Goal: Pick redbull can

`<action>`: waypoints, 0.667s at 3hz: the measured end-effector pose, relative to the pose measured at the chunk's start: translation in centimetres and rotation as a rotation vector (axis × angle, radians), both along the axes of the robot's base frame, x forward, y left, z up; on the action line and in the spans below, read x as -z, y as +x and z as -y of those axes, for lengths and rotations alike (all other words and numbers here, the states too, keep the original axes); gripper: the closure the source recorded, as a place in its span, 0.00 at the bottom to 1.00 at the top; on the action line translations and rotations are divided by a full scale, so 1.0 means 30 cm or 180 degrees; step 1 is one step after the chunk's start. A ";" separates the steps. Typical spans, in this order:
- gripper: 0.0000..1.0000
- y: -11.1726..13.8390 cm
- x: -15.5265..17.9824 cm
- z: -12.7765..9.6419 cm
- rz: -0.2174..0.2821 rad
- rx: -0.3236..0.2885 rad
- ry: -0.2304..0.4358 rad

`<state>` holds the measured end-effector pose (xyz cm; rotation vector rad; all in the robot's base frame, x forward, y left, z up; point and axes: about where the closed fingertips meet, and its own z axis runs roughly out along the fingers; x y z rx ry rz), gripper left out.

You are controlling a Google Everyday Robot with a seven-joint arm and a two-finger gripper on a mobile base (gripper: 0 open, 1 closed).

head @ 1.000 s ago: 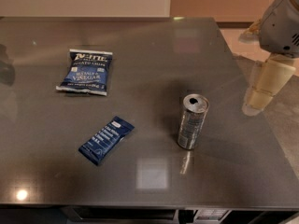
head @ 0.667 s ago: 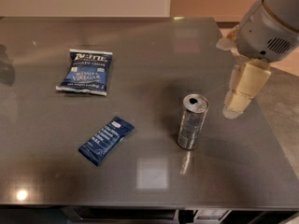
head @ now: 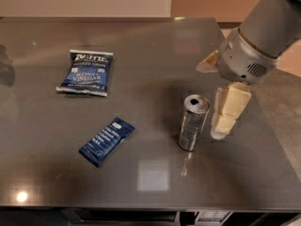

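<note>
Leftward and lower than a second ago, when it hung off past the table's right edge, the gripper now hangs just to the right of the redbull can, its cream, blocky, matte tip pointing down toward the tabletop. The pincer is fully open; it has hold of nothing, and a thin strip of table shows between it and the can. Above it sits the arm's rounded grey wrist housing, smooth with a small vent grille. The one can stands upright, right of the table's centre and toward the front: slim, cylindrical, silver-grey metal with bluish-grey patterned sides and a shiny top with a dark drinking hole. No writing on it can be read. To its left lies one flat blue snack bar wrapper, glossy and set on a diagonal, its print too small to read. Farther back left lies one crinkled blue chip bag with "VINEGAR" legible in white. All rest on a dark grey, polished, reflective table.
</note>
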<state>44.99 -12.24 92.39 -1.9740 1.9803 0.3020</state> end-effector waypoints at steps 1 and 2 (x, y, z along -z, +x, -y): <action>0.00 -0.019 0.033 -0.005 -0.0030 -0.0139 0.0011; 0.17 -0.030 0.041 -0.024 -0.0044 -0.0223 0.0069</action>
